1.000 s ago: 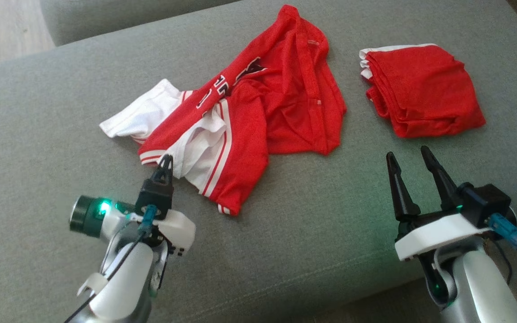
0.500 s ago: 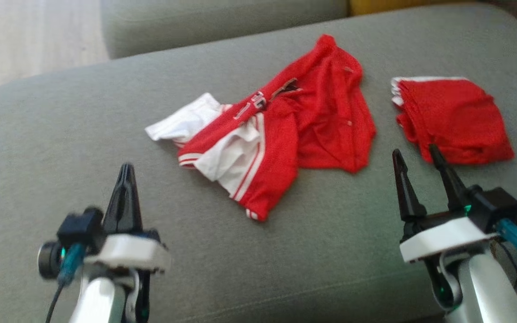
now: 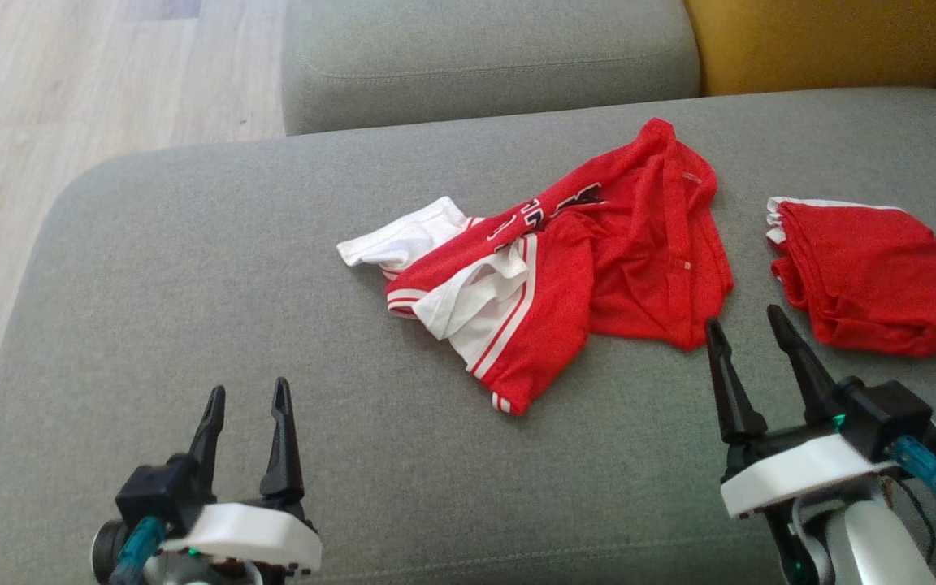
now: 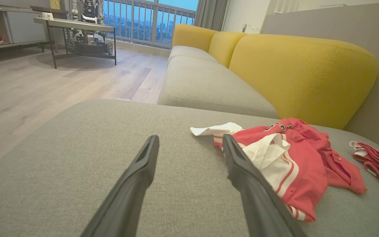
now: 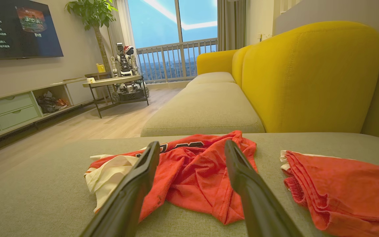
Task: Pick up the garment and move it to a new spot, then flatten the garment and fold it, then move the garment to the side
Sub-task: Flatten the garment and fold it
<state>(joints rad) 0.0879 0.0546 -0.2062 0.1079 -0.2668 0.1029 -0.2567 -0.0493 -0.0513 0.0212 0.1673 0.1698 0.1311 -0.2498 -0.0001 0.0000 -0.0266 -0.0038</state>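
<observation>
— Can any writing be read here?
— Not really. The red shirt (image 3: 622, 268) has black letters (image 3: 526, 218) on it, but the folds hide most of them. The television (image 5: 15, 29) shows white lines of text, too small to read.

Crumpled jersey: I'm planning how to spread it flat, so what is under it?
The jersey rests on the grey sofa cushion. A white part pokes out from beneath its red folds. Anything else under the heap is covered and cannot be seen.
</observation>
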